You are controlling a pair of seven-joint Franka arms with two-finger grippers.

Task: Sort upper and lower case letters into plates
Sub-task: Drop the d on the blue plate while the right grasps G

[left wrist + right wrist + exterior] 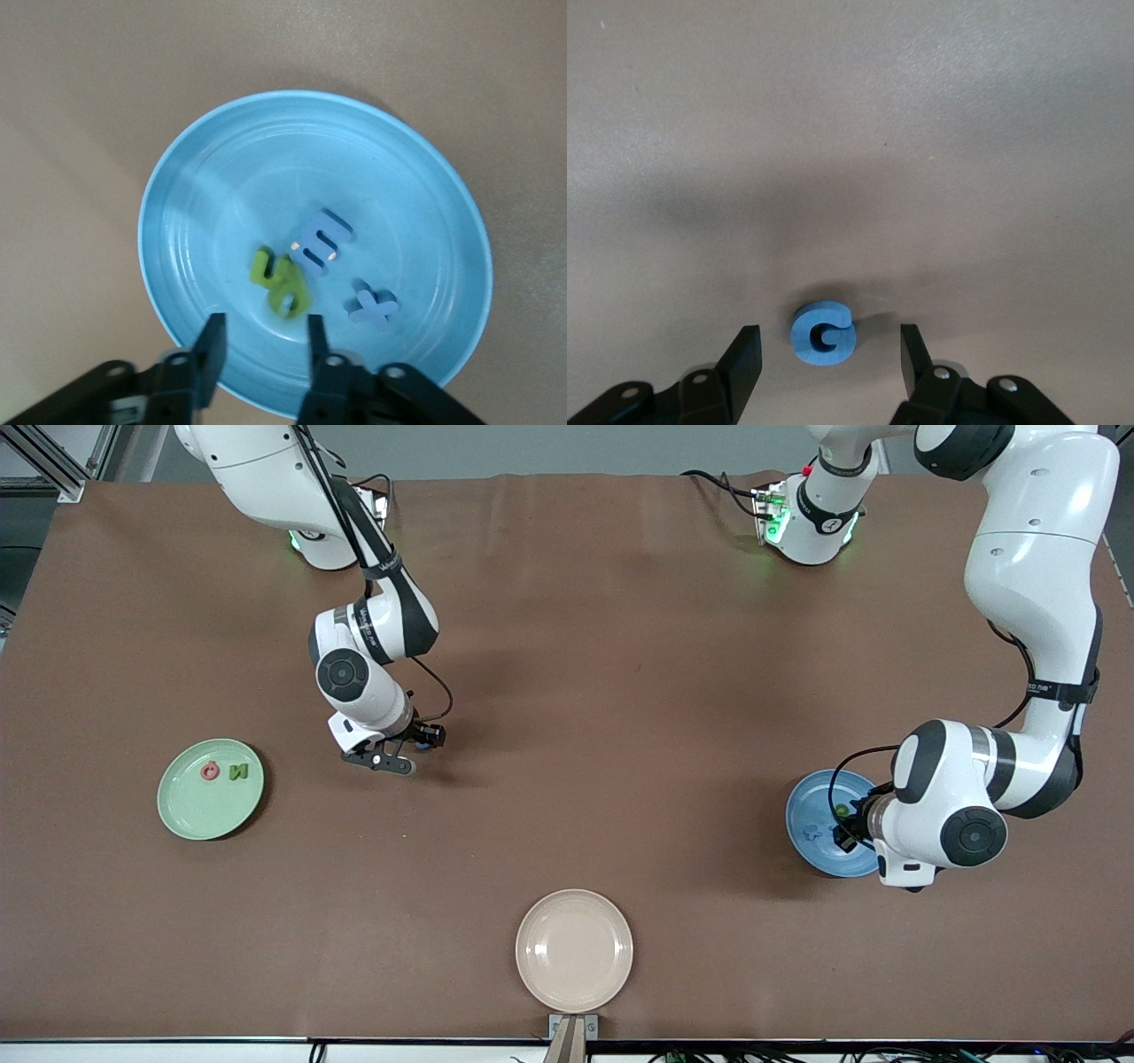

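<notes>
Three round plates lie on the matte brown surface (620,691). Pale green plate (211,789), smooth and shallow, sits toward the right arm's end and carries a red ring-shaped letter (210,771) and a green N (237,771), side by side and apart. Blue plate (221,177), glossy with faint concentric rings, sits toward the left arm's end and holds a green p-like letter (282,285), a blue m (320,241) and a blue t (373,306); the green letter and the m are just beside each other, the t lies apart. Cream plate (574,950) lies nearest the front camera.

Left claw (262,350) hangs over the blue plate's rim, black fingers parted and gripping nothing.

Right claw (830,356) is low over bare surface between the green plate and the middle, fingers wide apart on either side of a chunky blue G (823,334), foam-like, lying flat, not clamped.
</notes>
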